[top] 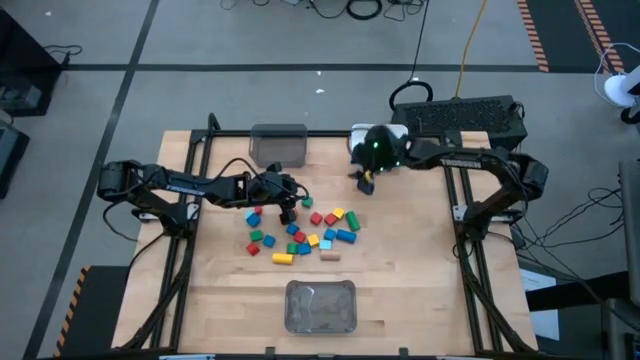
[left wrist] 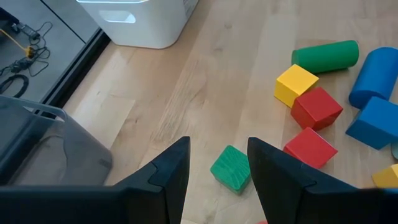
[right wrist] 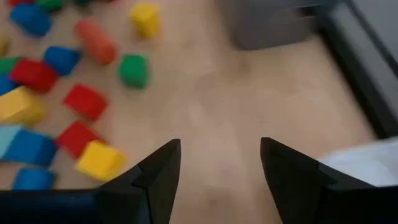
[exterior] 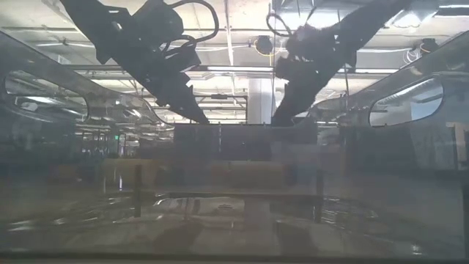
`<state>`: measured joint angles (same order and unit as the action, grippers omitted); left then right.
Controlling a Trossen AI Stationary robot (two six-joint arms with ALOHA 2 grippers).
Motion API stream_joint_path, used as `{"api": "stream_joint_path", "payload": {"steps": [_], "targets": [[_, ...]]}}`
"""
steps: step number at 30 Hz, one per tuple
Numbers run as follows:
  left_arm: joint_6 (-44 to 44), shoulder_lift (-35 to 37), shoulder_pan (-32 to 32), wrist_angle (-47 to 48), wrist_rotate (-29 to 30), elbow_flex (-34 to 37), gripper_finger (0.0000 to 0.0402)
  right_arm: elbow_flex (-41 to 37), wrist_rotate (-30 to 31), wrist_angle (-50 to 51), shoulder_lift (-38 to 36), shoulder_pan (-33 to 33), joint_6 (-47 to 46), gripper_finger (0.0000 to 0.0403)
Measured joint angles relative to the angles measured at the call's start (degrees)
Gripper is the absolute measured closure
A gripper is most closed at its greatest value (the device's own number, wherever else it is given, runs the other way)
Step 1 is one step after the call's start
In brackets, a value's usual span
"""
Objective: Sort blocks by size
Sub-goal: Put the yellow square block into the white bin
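left claw (left wrist: 217,168) hangs part open and empty right over the small green cube (left wrist: 231,167) at the block pile's (top: 300,236) grey-bin edge; looks light, rigid, smooth-painted, so I'd pinch its flat sides.

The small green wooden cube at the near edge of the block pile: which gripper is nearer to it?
Left. The left gripper hangs open right over the small green wooden cube. The right gripper is off beside the white bin, empty.

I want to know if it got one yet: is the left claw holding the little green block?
No, the left gripper is open, and the green block lies on the table below its fingers, not pinched.
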<state>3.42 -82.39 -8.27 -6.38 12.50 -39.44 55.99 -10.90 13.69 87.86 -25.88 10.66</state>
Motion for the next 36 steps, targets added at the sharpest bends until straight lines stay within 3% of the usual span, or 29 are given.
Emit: {"api": "stream_joint_path", "payload": {"steps": [7,15,21,31,36], "targets": [[0.0,0.0,0.0,-0.1,0.0,0.0,0.0237,0.0,0.5,0.3,0.2,8.7,3.1,0.0195],[0.0,0.0,0.0,-0.2,0.0,0.0,0.0237,0.0,3.5,-1.6,6.8,15.2,3.1,0.0195],[0.0,0.0,0.0,-0.2,0.0,0.0,0.0237,0.0,3.7,-2.0,10.1,16.2,3.6,0.0188],[-0.1,0.0,0.1,-0.2,0.0,0.0,0.0237,0.0,5.3,-4.6,15.6,16.2,2.2,0.012],[-0.1,0.0,0.0,-0.2,0.0,0.0,0.0237,0.0,5.4,-5.2,16.4,16.2,1.1,0.0121]]}}
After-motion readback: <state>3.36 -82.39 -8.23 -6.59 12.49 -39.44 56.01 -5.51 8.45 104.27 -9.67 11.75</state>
